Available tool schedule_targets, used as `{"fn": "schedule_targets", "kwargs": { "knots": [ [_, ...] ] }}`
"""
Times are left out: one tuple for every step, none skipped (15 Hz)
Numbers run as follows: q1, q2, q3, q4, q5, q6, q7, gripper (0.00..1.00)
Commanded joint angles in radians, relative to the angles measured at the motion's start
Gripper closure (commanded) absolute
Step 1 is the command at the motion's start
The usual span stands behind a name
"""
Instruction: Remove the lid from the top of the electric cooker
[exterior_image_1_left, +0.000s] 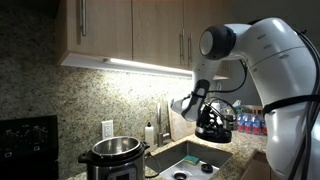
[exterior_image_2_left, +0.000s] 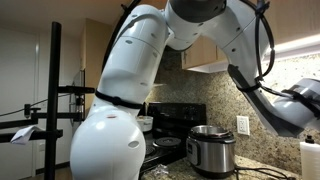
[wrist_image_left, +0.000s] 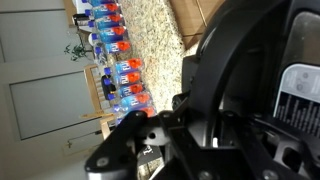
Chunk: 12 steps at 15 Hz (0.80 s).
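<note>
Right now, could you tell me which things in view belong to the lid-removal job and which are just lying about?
Belonging to the job:
the lid, held by the gripper
the electric cooker, its top open

Just lying about:
water bottles
soap bottle
sink
wall outlet

Your arm (exterior_image_1_left: 272, 55) is all glossy white, fat rounded shells, with a dark grey round cap (exterior_image_1_left: 215, 42) on one joint and a thin black seam band (exterior_image_2_left: 120, 100). Black cables (exterior_image_2_left: 264, 40) trail along it. Your gripper (exterior_image_1_left: 210, 115) is matte black, angular.
</note>
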Motion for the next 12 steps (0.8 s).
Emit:
{"fn": "schedule_targets", "kwargs": {
  "knots": [
    [-0.005, 0.003, 0.006, 0.006, 0.001, -0.003, -0.001, 0.92],
    [-0.004, 0.005, 0.006, 0.007, 0.001, -0.003, 0.000, 0.92],
    [-0.004, 0.006, 0.007, 0.008, 0.001, -0.003, 0.000, 0.92],
    [-0.001, 0.017, 0.012, 0.013, 0.008, -0.007, -0.003, 0.98],
    [-0.003, 0.034, 0.015, 0.032, 0.029, -0.014, -0.013, 0.98],
    [-0.005, 0.049, 0.017, 0.047, 0.047, -0.017, -0.020, 0.98],
    [-0.009, 0.067, 0.017, 0.066, 0.067, -0.025, -0.033, 0.98],
    [-0.012, 0.084, 0.014, 0.083, 0.085, -0.027, -0.033, 0.98],
    [-0.016, 0.102, 0.011, 0.104, 0.106, -0.029, -0.040, 0.98],
    [-0.021, 0.119, 0.007, 0.125, 0.129, -0.030, -0.048, 0.98],
    [-0.027, 0.135, 0.002, 0.148, 0.149, -0.032, -0.053, 0.98],
    [-0.032, 0.150, -0.003, 0.171, 0.166, -0.033, -0.053, 0.98]
  ]
}}
